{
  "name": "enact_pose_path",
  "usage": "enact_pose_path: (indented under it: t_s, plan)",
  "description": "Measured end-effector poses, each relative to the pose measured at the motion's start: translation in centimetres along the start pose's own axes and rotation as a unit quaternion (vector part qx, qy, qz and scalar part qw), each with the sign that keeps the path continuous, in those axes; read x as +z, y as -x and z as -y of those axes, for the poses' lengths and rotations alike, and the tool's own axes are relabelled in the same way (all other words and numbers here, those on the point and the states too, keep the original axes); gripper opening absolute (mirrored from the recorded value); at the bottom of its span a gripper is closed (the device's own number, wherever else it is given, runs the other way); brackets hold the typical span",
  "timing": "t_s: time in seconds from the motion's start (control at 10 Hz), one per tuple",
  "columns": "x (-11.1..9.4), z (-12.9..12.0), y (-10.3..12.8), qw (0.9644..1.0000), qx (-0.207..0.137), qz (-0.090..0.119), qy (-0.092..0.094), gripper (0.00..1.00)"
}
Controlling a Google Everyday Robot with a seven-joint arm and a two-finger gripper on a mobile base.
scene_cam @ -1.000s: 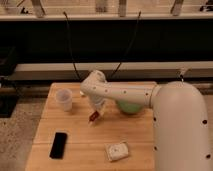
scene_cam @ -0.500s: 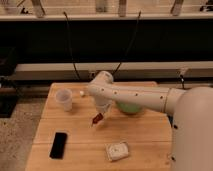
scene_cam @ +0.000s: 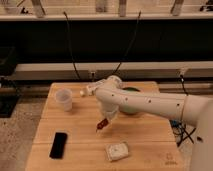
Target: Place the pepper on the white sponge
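Hand [scene_cam: 104, 121] clamped on small glossy dark-red chili-shaped pepper [scene_cam: 100, 126], hovering over middle of pale wooden worktop [scene_cam: 150, 140]. Pepper seems to hang tip-down from fingers; hard for me to be sure from here. I judge it is carried high so it clears board. Flat whitish square sponge [scene_cam: 117, 150] lies near front edge, down-right of hand, apart from pepper. Since half-second-earlier frame: hand shifted right and nearer, toward sponge. Sponge and black phone-like slab [scene_cam: 58, 145] unmoved.
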Motion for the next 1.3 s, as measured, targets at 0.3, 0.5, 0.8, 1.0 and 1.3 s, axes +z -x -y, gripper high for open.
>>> enact_pose_path:
  t_s: [0.3, 0.5, 0.8, 1.0, 1.3]
  plan:
    - [0.1, -2.8, -0.1, 1.0, 0.004, 0.006, -0.006, 0.0]
    - [0.2, -4.0, 0.0, 0.9999, 0.003, 0.012, -0.008, 0.0]
    - [0.4, -6.3, 0.4, 0.9997, 0.003, 0.02, -0.01, 0.0]
    - [0.5, -7.2, 0.5, 0.9997, -0.001, 0.023, -0.01, 0.0]
    - [0.7, -8.3, 0.5, 0.9995, -0.002, 0.031, -0.01, 0.0]
